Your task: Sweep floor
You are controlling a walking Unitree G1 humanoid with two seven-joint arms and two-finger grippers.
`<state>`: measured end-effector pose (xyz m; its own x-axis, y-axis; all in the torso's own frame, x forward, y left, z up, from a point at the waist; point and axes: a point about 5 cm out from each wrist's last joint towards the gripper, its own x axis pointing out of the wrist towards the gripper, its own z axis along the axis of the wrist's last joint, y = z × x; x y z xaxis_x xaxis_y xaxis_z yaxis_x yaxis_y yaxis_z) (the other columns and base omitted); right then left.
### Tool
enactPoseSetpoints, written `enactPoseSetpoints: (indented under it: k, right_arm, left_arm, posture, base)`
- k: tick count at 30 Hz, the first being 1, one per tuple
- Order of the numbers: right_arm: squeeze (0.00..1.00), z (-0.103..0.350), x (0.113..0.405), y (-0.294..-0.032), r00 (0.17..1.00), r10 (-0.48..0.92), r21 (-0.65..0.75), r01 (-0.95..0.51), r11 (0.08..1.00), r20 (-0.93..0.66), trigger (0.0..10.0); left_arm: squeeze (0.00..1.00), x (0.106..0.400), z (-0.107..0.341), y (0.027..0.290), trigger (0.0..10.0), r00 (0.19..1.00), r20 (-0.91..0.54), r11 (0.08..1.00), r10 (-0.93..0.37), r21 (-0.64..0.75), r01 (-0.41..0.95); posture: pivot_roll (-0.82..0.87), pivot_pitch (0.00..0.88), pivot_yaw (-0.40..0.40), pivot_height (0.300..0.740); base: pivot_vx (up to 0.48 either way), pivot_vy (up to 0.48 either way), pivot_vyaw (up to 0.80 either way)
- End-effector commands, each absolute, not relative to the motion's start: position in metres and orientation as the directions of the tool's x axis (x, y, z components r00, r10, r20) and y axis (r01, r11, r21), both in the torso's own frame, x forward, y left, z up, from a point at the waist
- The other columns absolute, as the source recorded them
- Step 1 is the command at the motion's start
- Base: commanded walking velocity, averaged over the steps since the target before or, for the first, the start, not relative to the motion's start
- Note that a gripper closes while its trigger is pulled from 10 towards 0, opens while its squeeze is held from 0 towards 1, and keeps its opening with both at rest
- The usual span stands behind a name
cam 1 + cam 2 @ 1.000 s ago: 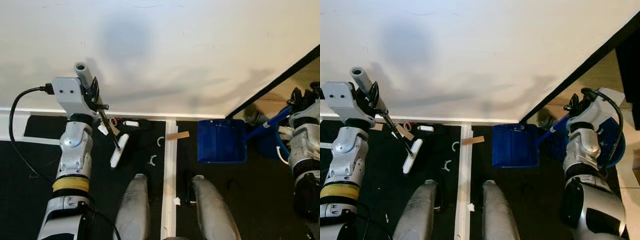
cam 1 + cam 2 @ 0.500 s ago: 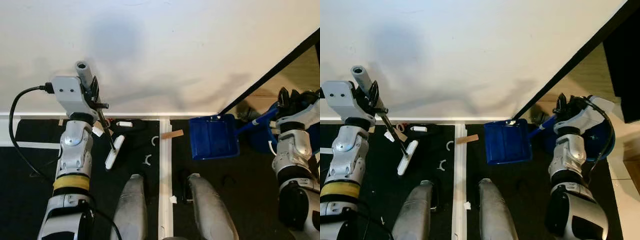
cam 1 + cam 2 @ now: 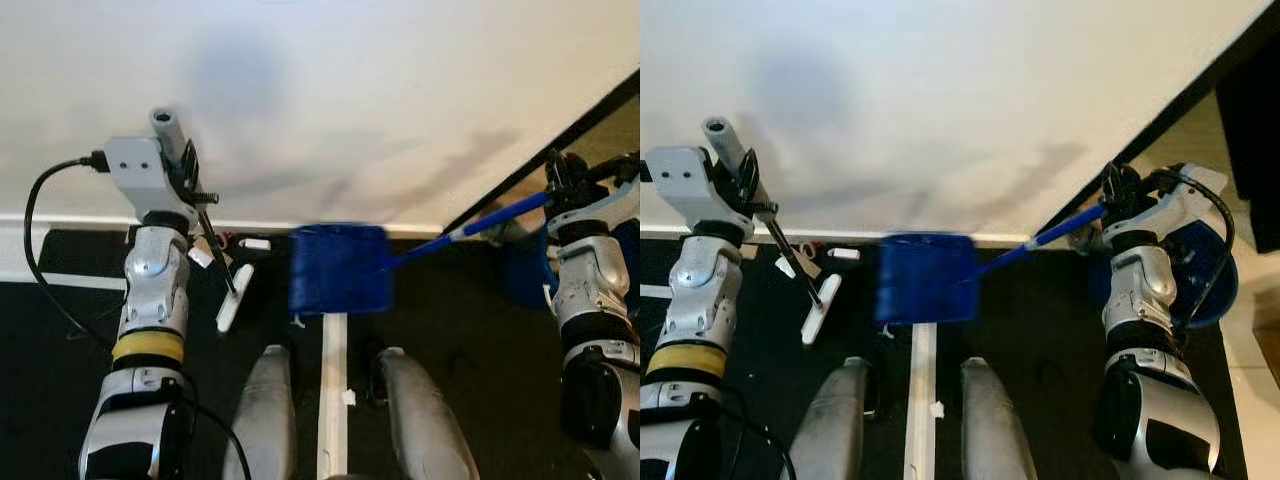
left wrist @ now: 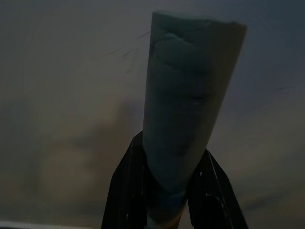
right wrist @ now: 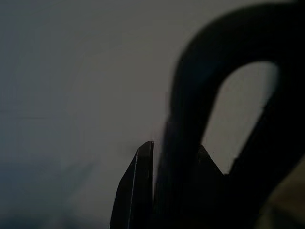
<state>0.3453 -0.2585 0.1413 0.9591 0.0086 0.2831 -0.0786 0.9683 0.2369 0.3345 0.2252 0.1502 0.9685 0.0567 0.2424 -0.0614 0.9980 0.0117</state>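
The left gripper (image 3: 190,172) is clamped on the grey handle of a small broom (image 3: 231,297), whose white head rests on the dark floor (image 3: 60,330) below it, by the wall. The right gripper (image 3: 1118,190) holds the long handle of a blue dustpan (image 3: 927,278); its blurred pan hangs out to that gripper's left, between the two arms, near the broom head.

Broom (image 3: 228,290) on the left near the wall (image 3: 350,90), dustpan (image 3: 340,268) in the middle above the floor strip (image 3: 333,400), debris (image 3: 256,244) between them
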Motion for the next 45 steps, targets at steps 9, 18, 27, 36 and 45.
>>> enactPoseSetpoints:
  k: [9,18,27,36,45]
  right_arm:
    - [0.0,0.118,0.33,-0.269,0.982,0.007,0.148,-0.036,0.988,0.191,10.0]
    - [0.0,0.143,0.32,-0.317,0.971,-0.126,-0.103,0.149,0.983,0.203,10.0]
    - [0.0,0.159,0.31,-0.347,0.928,-0.267,-0.233,0.329,0.915,0.26,10.0]
    - [0.0,0.156,0.316,-0.337,0.922,-0.279,-0.158,0.327,0.932,0.267,10.0]
    - [0.0,0.049,0.314,-0.253,0.968,-0.009,0.097,0.034,0.995,-0.25,10.0]
  left_arm:
    - [0.0,0.333,0.128,0.208,10.0,0.983,0.178,0.999,0.036,-0.019,-0.034]
    - [0.0,0.336,0.128,0.208,10.0,0.982,0.182,0.999,0.05,-0.018,-0.048]
    - [0.0,0.338,0.131,0.206,10.0,0.98,0.195,0.999,0.042,-0.019,-0.039]
    - [0.0,0.341,0.132,0.208,10.0,0.979,0.198,0.999,0.04,-0.013,-0.038]
    - [0.0,0.326,0.082,0.214,10.0,0.998,-0.04,0.997,0.038,0.063,-0.035]
  posture:
    - [0.08,0.24,-0.025,0.74]
    - [0.07,0.263,-0.021,0.74]
    - [0.08,0.263,-0.01,0.74]
    - [0.07,0.25,-0.005,0.74]
    - [0.04,0.135,-0.011,0.74]
  base:
    - [0.0,0.0,0.0]
    - [0.0,0.0,0.0]
    - [0.0,0.0,0.0]
    - [0.0,0.0,0.0]
    - [0.0,0.0,0.0]
